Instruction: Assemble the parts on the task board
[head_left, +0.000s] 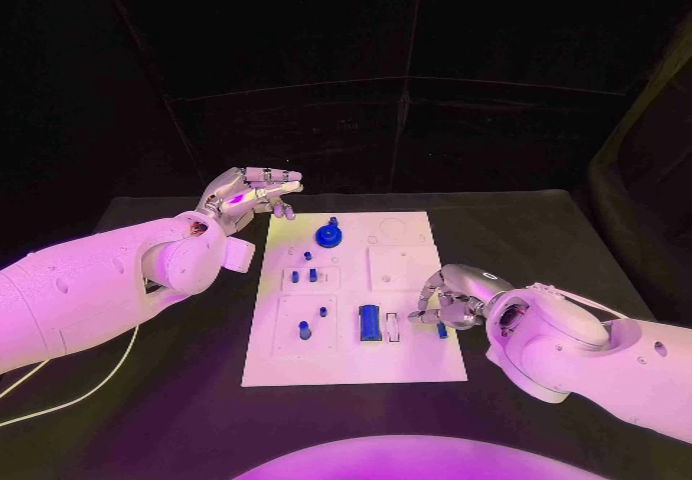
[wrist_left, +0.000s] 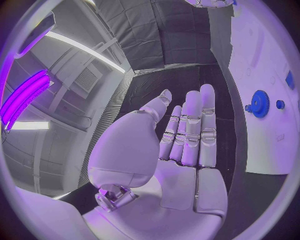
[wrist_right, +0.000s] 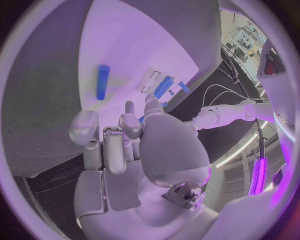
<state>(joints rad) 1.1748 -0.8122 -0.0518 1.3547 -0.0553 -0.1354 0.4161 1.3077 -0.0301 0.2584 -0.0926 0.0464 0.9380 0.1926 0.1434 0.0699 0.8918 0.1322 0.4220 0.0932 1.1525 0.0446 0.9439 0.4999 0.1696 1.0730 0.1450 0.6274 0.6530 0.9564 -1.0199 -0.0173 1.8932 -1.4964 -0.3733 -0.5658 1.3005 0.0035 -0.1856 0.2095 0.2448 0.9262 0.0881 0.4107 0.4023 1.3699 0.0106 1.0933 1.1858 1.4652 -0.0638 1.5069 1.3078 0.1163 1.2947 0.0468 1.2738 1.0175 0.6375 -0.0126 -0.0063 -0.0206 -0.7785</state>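
Observation:
The white task board (head_left: 353, 345) lies in the middle of the black table. On it stand a blue gear (head_left: 329, 236) (wrist_left: 259, 103), several small blue pegs (head_left: 303, 274) and a blue block (head_left: 369, 323) (wrist_right: 164, 86) beside an empty slot. A blue cylinder (head_left: 441, 329) (wrist_right: 102, 81) lies flat near the board's right edge. My right hand (head_left: 454, 297) (wrist_right: 134, 145) hovers over that edge, well above the cylinder, fingers curled in. A sliver of blue shows by its thumb; I cannot tell if it is held. My left hand (head_left: 248, 193) (wrist_left: 181, 145) is raised off the board's far left corner, fingers straight and together, holding nothing.
A white cable (head_left: 65, 395) trails over the table under my left arm. Bare black table (head_left: 534, 230) lies beyond and to the right of the board. Dark curtains close off the back.

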